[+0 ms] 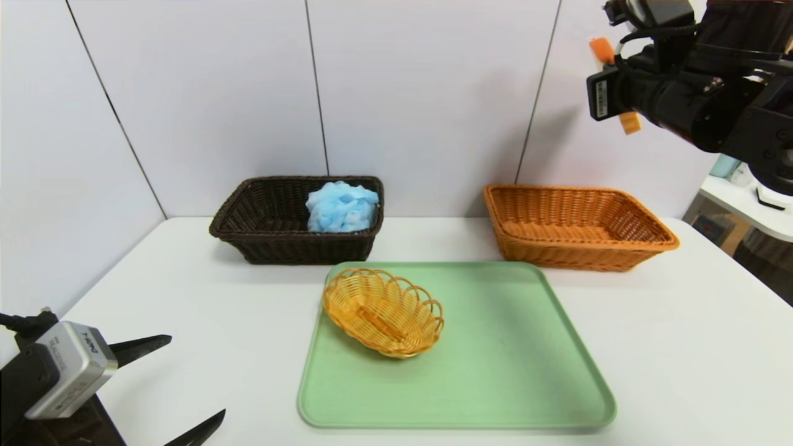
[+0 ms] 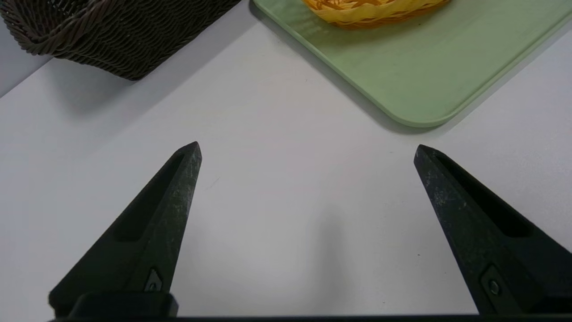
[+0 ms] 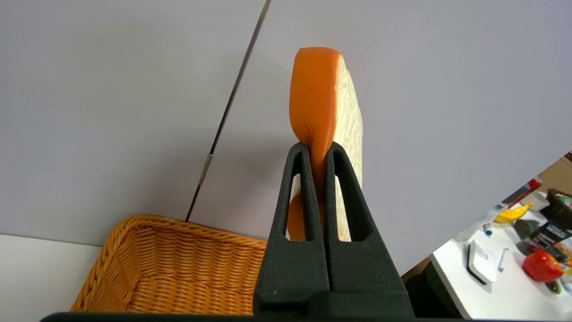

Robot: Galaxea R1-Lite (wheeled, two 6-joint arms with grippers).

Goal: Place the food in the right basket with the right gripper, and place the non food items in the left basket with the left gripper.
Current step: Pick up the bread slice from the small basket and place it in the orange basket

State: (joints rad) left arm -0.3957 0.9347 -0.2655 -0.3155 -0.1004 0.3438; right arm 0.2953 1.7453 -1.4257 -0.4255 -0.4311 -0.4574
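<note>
Right claw [image 3: 318, 150] pinches bread slice [image 3: 324, 112] edge-on, held high above the orange basket [image 1: 576, 226] for a clean drop. Left claw [image 2: 308, 150] parked open over bench [image 2: 277, 201].

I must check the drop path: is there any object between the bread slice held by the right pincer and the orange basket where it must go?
Nothing visible blocks it. The right pincer holds the bread slice in the air above the orange basket, which is open-topped and looks empty.
</note>
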